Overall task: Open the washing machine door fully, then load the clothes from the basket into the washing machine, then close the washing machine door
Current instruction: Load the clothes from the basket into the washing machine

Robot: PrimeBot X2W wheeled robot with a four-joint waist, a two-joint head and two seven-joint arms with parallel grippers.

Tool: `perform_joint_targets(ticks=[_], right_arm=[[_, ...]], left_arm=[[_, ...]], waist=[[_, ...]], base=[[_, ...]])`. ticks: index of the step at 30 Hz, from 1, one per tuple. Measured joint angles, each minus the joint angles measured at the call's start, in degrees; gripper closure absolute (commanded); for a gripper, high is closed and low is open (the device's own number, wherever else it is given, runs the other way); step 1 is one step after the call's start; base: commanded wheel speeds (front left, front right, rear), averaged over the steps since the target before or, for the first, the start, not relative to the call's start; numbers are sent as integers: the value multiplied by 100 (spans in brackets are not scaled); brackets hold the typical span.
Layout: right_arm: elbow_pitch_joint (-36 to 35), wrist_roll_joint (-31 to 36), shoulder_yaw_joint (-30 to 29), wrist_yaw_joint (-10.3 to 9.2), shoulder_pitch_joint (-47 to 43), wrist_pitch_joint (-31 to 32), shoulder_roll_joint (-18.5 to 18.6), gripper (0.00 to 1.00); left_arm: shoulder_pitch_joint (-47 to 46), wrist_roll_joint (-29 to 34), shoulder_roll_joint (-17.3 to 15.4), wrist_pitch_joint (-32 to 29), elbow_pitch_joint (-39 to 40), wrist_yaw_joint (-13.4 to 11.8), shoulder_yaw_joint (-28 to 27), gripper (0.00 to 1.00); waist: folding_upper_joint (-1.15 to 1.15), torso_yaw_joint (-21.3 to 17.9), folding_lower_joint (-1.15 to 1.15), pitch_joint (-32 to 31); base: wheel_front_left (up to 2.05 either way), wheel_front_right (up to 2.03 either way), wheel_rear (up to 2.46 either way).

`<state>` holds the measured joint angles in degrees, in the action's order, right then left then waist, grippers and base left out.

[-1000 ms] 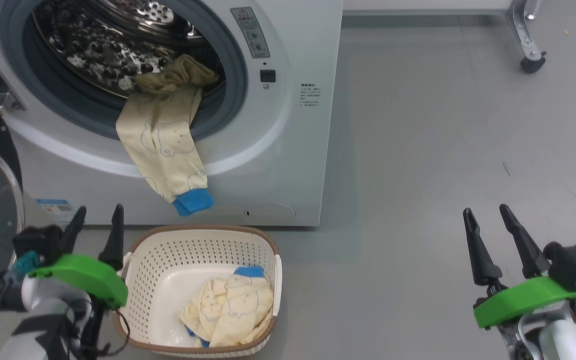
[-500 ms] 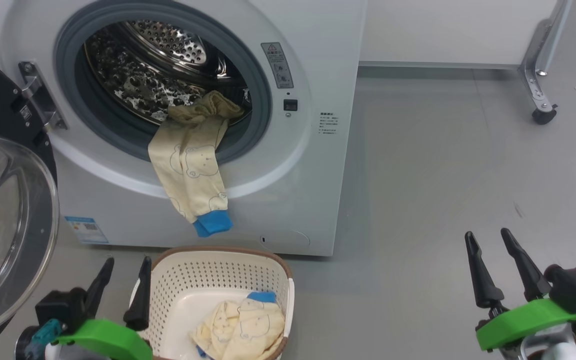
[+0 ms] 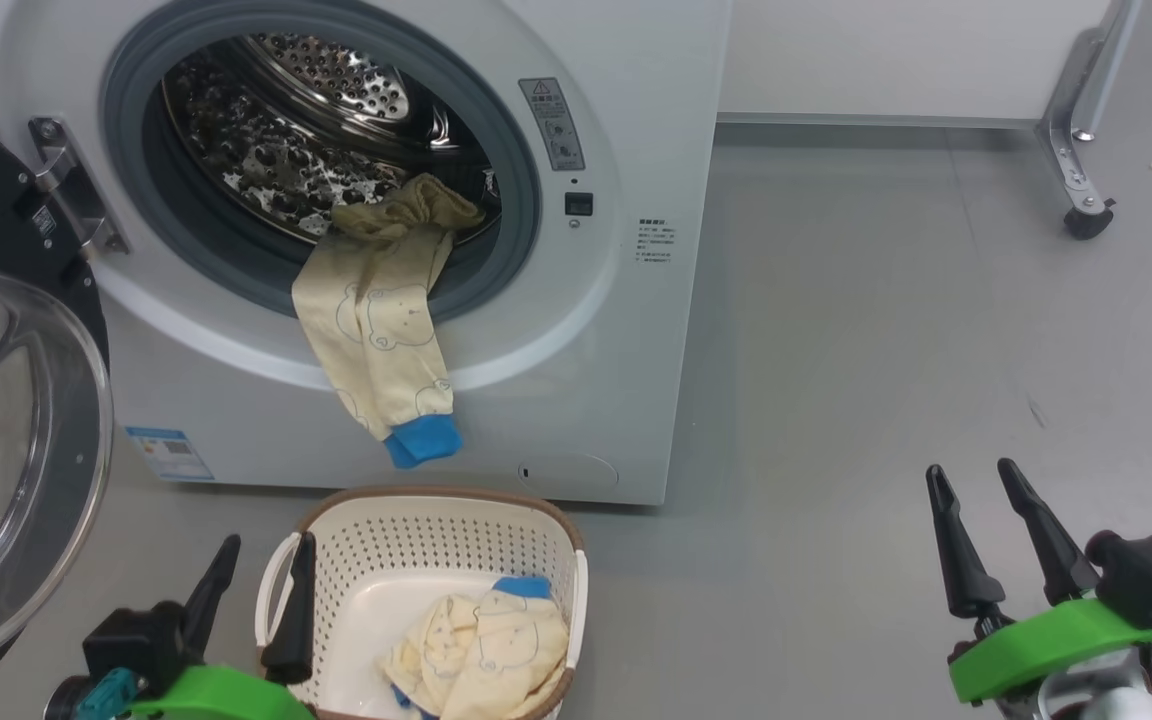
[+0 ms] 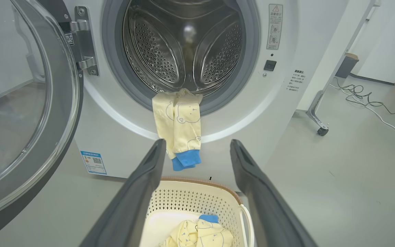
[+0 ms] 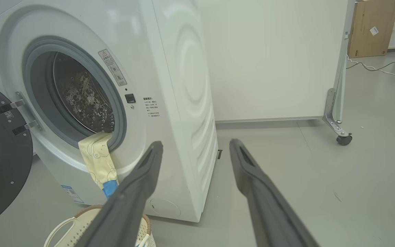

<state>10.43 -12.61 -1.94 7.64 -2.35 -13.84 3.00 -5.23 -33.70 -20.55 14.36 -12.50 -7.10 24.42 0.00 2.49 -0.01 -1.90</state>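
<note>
The white washing machine (image 3: pixel 626 330) stands with its door (image 3: pixel 6 440) swung wide open to the left. One cream-yellow garment (image 3: pixel 381 330) with a blue cuff hangs out over the grey gasket, half inside the steel drum (image 4: pixel 187 44). Below it on the floor sits the cream basket (image 3: pixel 416 545), holding more of the clothes (image 3: pixel 481 650). My left gripper (image 3: pixel 266 555) is open and empty, just left of the basket's near corner. My right gripper (image 3: pixel 976 480) is open and empty over bare floor far to the right. In the left wrist view the hanging garment (image 4: pixel 180 120) shows between the open fingers (image 4: pixel 142 185).
A white panel stands behind the machine on a metal leg with a caster (image 3: pixel 1086 215). Cables (image 4: pixel 372 103) trail over the floor to the right, and a cardboard box (image 5: pixel 372 27) stands by the wall. Open grey floor stretches right of the machine.
The head camera has tilted up, so the machine and basket sit lower in the picture. The left gripper also shows nearer the bottom edge of the picture. Both grippers stay open, and the clothes lie as before.
</note>
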Motion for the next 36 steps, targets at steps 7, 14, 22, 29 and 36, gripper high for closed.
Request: perform_joint_targets(ticks=[7,14,22,29,36], right_arm=[[16,0,1,0,-76,-1,-19,0],[31,0,23,0,-87,-11,-24,0],[37,0,23,0,-87,-30,-30,0],[35,1,37,0,-78,-30,-31,0],[18,1,57,0,15,-30,-30,0]], left_arm=[[0,96,33,-1,-36,0,69,0],[-1,97,42,-1,-40,-1,96,0],[-3,97,51,-1,-52,-1,143,0],[-12,135,100,-1,-100,-1,147,0],[-117,145,157,-1,-162,-16,108,0]], waist=[[0,55,0,11],[0,46,0,23],[0,15,0,66],[0,-30,0,182],[0,-111,1,450]], base=[[0,0,0],[0,0,0],[0,0,0],[0,0,0],[0,0,0]])
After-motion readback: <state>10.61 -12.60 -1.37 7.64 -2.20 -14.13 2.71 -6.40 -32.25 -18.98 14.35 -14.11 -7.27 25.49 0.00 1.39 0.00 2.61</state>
